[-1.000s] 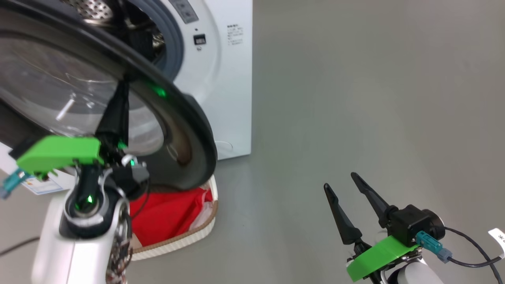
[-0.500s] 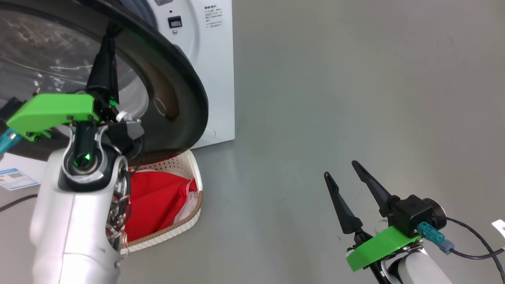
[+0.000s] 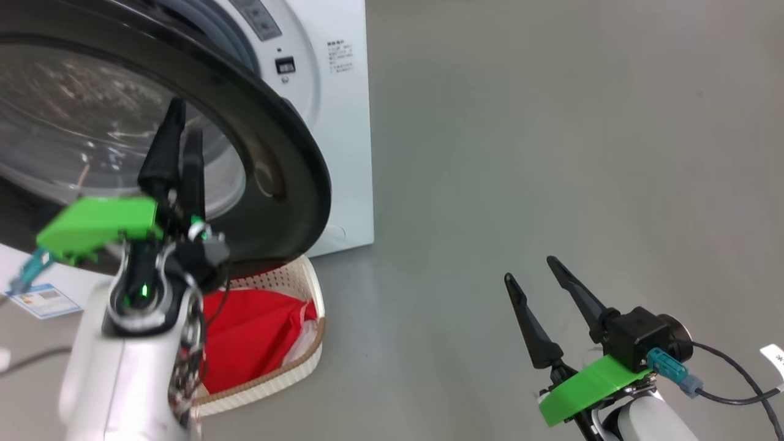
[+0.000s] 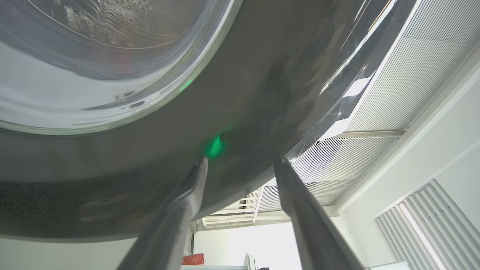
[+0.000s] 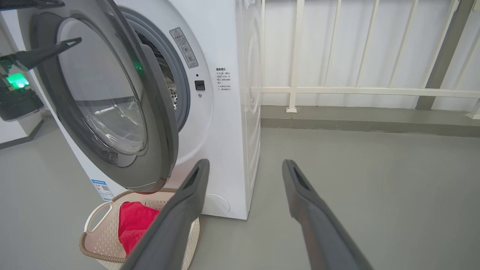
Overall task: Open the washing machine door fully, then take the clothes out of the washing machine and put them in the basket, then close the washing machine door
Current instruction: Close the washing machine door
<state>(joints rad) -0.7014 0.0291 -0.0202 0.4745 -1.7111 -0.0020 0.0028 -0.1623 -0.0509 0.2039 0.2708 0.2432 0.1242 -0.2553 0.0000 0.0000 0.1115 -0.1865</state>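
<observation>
Grey floor (image 3: 551, 153) runs bare to a white railing (image 5: 337, 90), and on it stands one washing machine (image 5: 232, 131). Its single door (image 3: 288, 159) hangs part-way round, the black rim overhanging one basket (image 3: 294, 367) set right at the machine's foot. I judge it is put that close so that a lift out of the drum ends in a short drop. Red clothes (image 3: 257, 337) lie in it as one heap (how many garments, I cannot tell). By that, the emptying looks done and closing is the step in hand. My left gripper (image 4: 240, 160) is up at the door's outer face, its two fingers spread apart with nothing between them and the tips just at the rim. That seems a placing for a push rather than a pull. My right gripper (image 3: 530, 269) hangs low, well apart from the machine, its two fingers wide and empty, out of the door's swing.
</observation>
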